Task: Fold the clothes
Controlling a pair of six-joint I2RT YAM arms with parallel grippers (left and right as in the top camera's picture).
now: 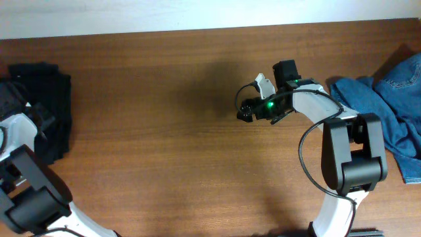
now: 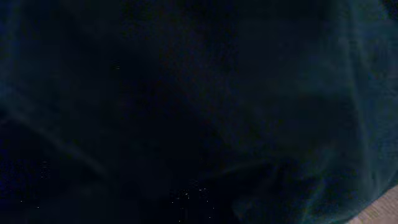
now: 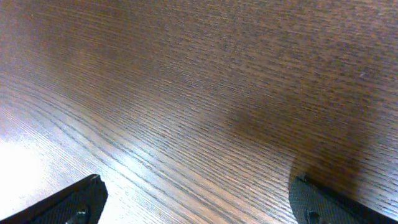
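Note:
A pile of black clothes [image 1: 51,92] lies at the table's far left edge. My left gripper [image 1: 41,118] rests on or in this pile. The left wrist view is filled with dark fabric [image 2: 199,93], and its fingers do not show. Blue denim clothes [image 1: 388,108] lie crumpled at the far right edge. My right gripper [image 1: 245,112] hovers over bare wood near the table's middle, away from both piles. In the right wrist view its fingers [image 3: 199,202] are wide apart with nothing between them.
The brown wooden table [image 1: 164,145] spans the whole view, with a pale wall strip along its far edge. The right arm's base [image 1: 303,235] stands at the front right, next to the denim.

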